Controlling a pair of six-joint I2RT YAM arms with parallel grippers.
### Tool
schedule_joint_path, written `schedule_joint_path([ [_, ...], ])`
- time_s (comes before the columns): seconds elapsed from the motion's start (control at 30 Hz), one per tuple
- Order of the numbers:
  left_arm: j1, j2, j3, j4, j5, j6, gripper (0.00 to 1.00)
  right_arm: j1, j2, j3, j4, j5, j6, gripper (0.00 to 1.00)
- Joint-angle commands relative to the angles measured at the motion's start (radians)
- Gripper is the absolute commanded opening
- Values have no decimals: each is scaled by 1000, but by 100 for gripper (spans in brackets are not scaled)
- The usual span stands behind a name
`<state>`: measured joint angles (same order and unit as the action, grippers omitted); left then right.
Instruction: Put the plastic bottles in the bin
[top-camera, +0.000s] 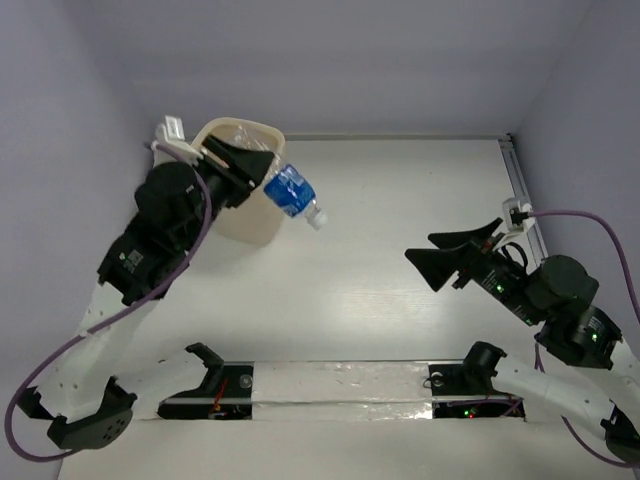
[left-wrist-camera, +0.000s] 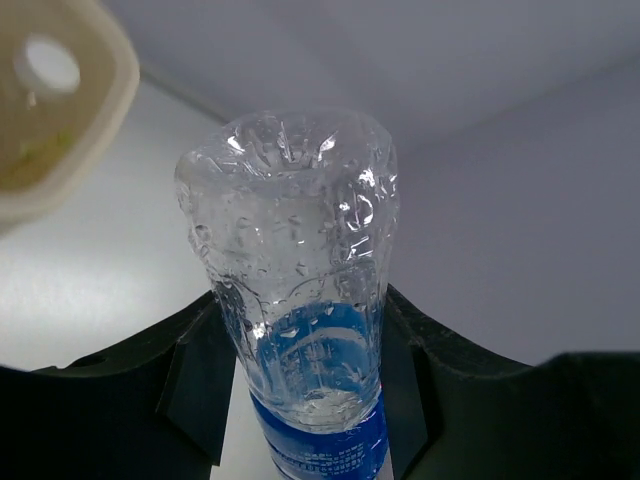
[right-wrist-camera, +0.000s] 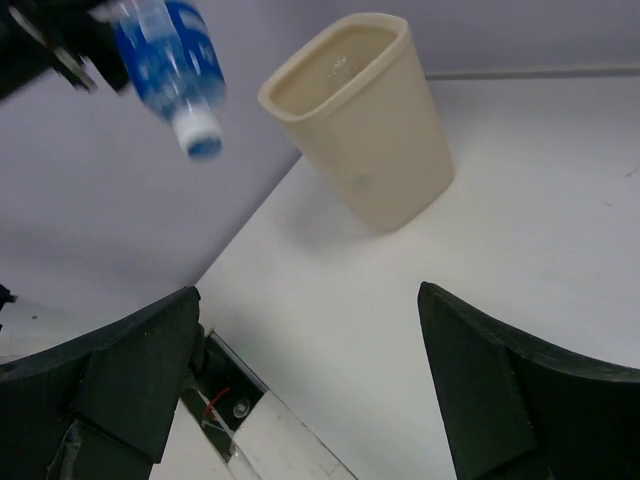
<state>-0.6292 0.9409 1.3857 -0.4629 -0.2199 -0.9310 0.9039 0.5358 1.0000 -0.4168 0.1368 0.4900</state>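
Closest to the overhead camera, the left arm (top-camera: 130, 260) and the right arm (top-camera: 565, 290) are fixed along the bottom edge of the frame. They sit beside a taped strip (top-camera: 340, 385) at the near side of a white table (top-camera: 400, 320). Pale lilac walls (top-camera: 400, 60) close the table in on three sides. The left arm stretches up the left side to the upper left. The right arm is folded at the lower right, with its wrist at mid-right.

The bin (top-camera: 250, 225) is cream and tapered, with rounded corners. It stands upright on the table in the upper left, near the back-left corner. Crinkled clear plastic shows inside it. The left wrist view catches a round white spot and a greenish patch in there, too blurred to name.

The left gripper (top-camera: 258, 172) lies across the bin's opening in the overhead view. It is clamped on the base end of a clear plastic bottle (top-camera: 292, 192) with a blue label. This bottle is off the table and tilted, its pale cap (top-camera: 318, 218) pointing down and right, its body just past the bin's right rim. In the left wrist view its dimpled bottom fills the centre between two black fingers (left-wrist-camera: 195, 390).

The right gripper (right-wrist-camera: 308, 300) hangs above the table at mid-right, well apart from bin and bottle. Its jaws are spread wide with nothing between them.
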Motion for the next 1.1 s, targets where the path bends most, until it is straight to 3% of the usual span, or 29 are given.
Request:
schedule_joint_path([
  [0.0, 11, 161, 305, -63, -234, 161, 33, 3, -8, 3, -79, 29, 2, 95],
  [0.03, 25, 201, 365, -78, -309, 216, 33, 3, -13, -12, -82, 24, 8, 95],
  [0.13, 138, 337, 531, -91, -351, 282, 33, 3, -34, -29, -94, 3, 39, 95],
  [0.23, 226, 418, 605, -79, -416, 333, 33, 3, -82, -31, -119, -5, 64, 95],
  [0.4, 290, 489, 584, 39, -522, 441, 33, 3, -143, -31, -169, -11, 81, 95],
  [0.7, 290, 484, 322, 328, -749, 665, 36, 3, -143, -26, -160, -26, 98, 94],
  [0.8, 281, 446, 190, 457, -774, 742, 46, 3, -120, -3, -149, -39, 94, 94],
  [0.83, 281, 437, 135, 477, -757, 741, 64, 3, -114, 3, -146, -40, 91, 94],
  [0.87, 281, 429, 113, 481, -739, 723, 74, 3, -102, 11, -142, -46, 87, 94],
  [0.93, 281, 400, 69, 464, -701, 675, 85, 3, -89, 17, -129, -52, 84, 94],
  [1.07, 228, 352, 58, 403, -624, 598, 95, 3, -51, 14, -90, -77, 76, 94],
])
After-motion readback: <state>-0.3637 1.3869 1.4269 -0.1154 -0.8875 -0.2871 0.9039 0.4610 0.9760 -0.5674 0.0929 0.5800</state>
